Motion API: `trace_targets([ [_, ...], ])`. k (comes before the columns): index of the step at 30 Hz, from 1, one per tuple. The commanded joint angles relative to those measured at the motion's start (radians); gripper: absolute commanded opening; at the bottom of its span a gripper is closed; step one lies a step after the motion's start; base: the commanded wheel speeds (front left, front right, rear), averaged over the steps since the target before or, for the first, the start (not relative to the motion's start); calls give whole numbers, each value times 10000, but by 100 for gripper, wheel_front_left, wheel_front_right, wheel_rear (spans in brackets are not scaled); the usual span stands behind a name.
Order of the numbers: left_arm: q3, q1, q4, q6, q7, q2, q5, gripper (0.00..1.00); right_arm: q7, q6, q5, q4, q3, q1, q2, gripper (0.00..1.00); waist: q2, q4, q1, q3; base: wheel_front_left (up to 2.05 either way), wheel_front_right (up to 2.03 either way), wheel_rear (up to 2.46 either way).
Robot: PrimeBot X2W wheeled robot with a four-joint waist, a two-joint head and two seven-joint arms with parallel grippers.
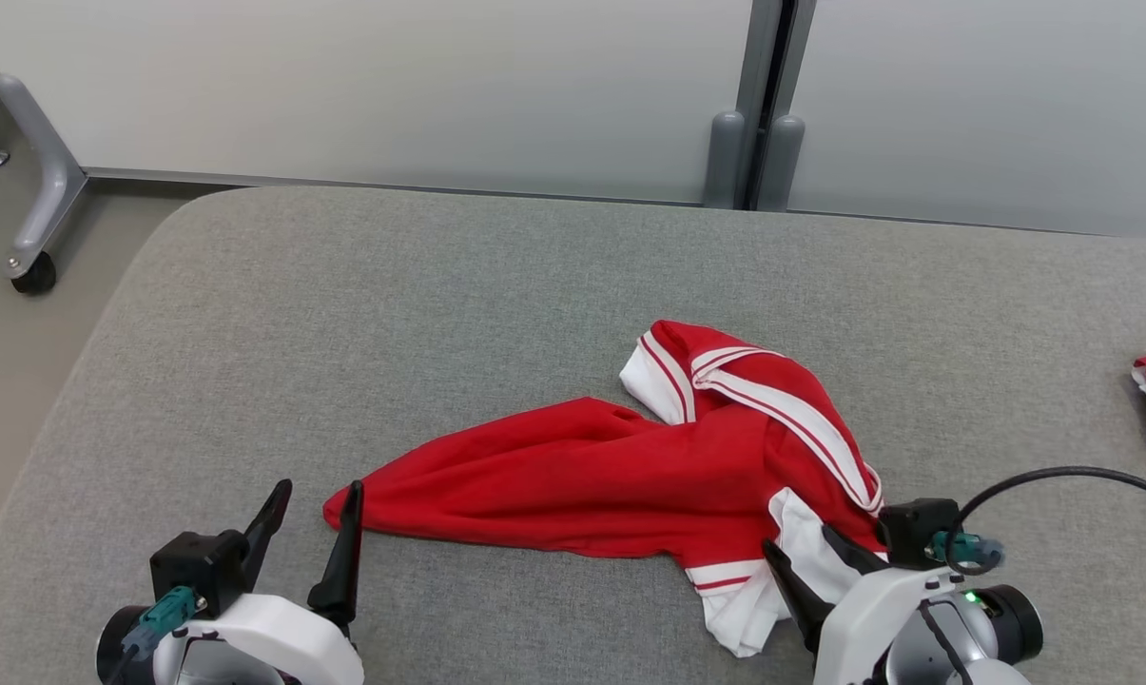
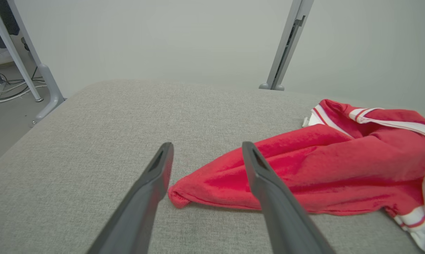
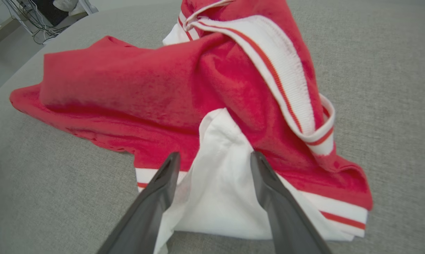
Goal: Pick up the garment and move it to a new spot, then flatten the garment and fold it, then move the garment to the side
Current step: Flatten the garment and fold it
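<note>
Red-and-white garment (image 1: 630,476) crumpled on the grey table (image 1: 344,314), near side, right of centre.
Runs long-ways left to right: red tip just beside the left gripper (image 1: 318,487), white flap straight ahead of the right gripper (image 1: 799,538). Wide open on both sides, gripping nothing. Seems nearer the right gripper; probably wants 1 at each end.

The left gripper (image 1: 318,487) sits low at the near left, its two dark fingers spread wide apart and pointing toward the far side. The right gripper (image 1: 798,538) sits at the near right, jaws equally wide, fingers angled far and leftward.
</note>
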Motion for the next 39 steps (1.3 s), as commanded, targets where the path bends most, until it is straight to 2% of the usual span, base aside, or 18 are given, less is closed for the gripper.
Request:
trace_targets([
  [1, 24, -123, 57, -22, -57, 42, -11, 100, 18, 0, -87, 89, -36, -134, 35, 100, 0, 6, 0, 2, 0, 0, 0],
  [2, 34, -140, 84, -36, -72, 38, -30, 100, 28, 0, -101, 205, -48, -156, 84, 95, 0, 6, 0, 1, 0, 0, 0],
  [3, 40, -154, 118, -46, -80, 36, -44, 100, 3, 0, -110, 305, -63, -194, 132, 78, 0, 2, 0, 1, 0, 0, 0],
  [6, 35, -196, 206, -76, -94, 15, -74, 100, -97, 0, -217, 620, -114, -325, 237, 0, 0, -39, 0, 8, 0, 0, 0],
  [12, 49, -242, 324, -121, -174, 26, -119, 100, -420, 0, -435, 808, 2, -492, 316, 0, 0, -301, 0, 50, 0, 0, 0],
  [16, 92, -170, 379, -109, -230, 55, -185, 100, -577, 0, -213, -66, 78, -185, 146, 0, 0, -816, 0, 136, 0, 0, 0],
  [24, 117, -340, 536, -184, -225, 130, -209, 100, 312, 1, 21, -1919, 379, 425, -429, 0, 0, -1896, 0, 425, 0, 0, 0],
  [32, 151, -536, 602, -192, -167, 257, -191, 100, 1754, 1, 565, -3416, 681, 1312, -805, 0, 0, -2750, 0, 702, 0, 0, 0],
  [34, 169, -563, 615, -196, -136, 295, -213, 100, 2260, 1, 743, -3642, 761, 1524, -906, 49, 0, -2883, 0, 766, 0, 0, 0],
  [35, 166, -593, 615, -198, -116, 317, -215, 100, 2481, 1, 822, -3769, 760, 1597, -934, 100, 0, -2934, 0, 796, 0, 0, 0],
  [39, 144, -695, 625, -184, -108, 352, -192, 100, 3291, 1, 1208, -4201, 750, 1907, -1056, 100, 0, -3008, 0, 867, 0, 0, 0],
])
